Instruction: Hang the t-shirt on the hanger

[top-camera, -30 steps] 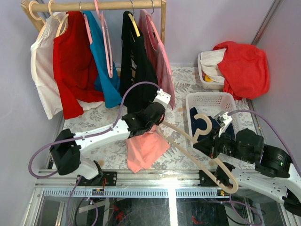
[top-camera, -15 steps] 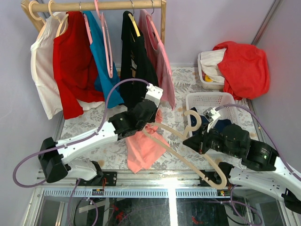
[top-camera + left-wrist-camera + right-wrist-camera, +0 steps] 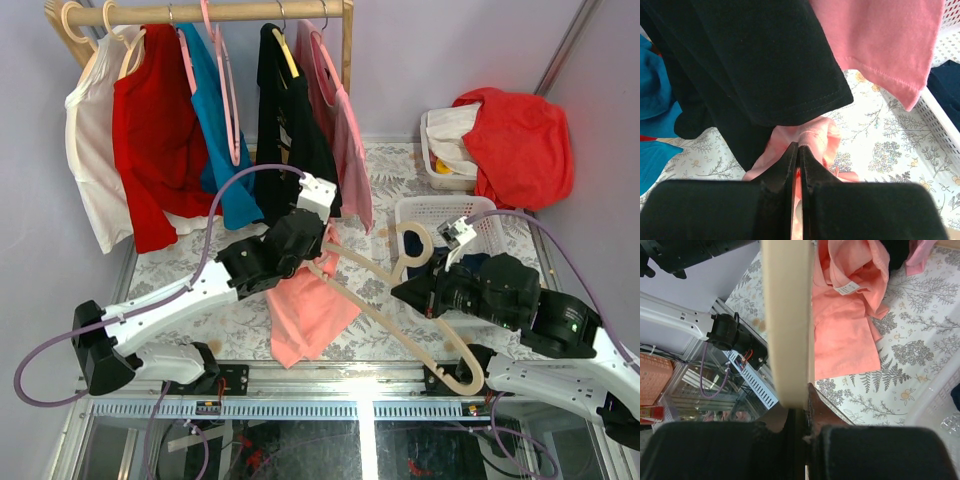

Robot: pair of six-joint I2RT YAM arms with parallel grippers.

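T-shirt (image 3: pixel 312 312): hanging limp from the left tool (image 3: pixel 796 150), lower edge drooping towards the front of the floral worktop (image 3: pixel 180 270). Pinching a fold of the salmon cloth, fingers drawn narrow with only a sliver of fabric between them, right under the sleeve of the black garment (image 3: pixel 755 65) on the rack.

Compared with a second ago: having drifted mainly to the left, carrying the cloth along and spreading it a little.

Gripping the hanger (image 3: pixel 385 312) in the right tool (image 3: pixel 801 412), closed narrow on one cream bar of it. Having swung leftward over the same second, bringing the far tip of the frame up against the cloth just beside the left tool instead of further right.

Judging by that: working on the threading step, lining the tip up with an opening. Not yet showing any arm of the frame inside the shirt. Collar label (image 3: pixel 846 288) facing up in the right wrist view, so probably aiming near the neck, though not possible to tell whether the tip is already under a layer.

White basket (image 3: pixel 430 206): sitting to the right of the shirt, holding a dark navy garment (image 3: pixel 946 87).

Smaller white tub (image 3: pixel 432 160) behind it: holding cream cloth (image 3: pixel 455 130) and something yellow (image 3: pixel 442 166), with a bright red shirt (image 3: pixel 520 140) draping over it.
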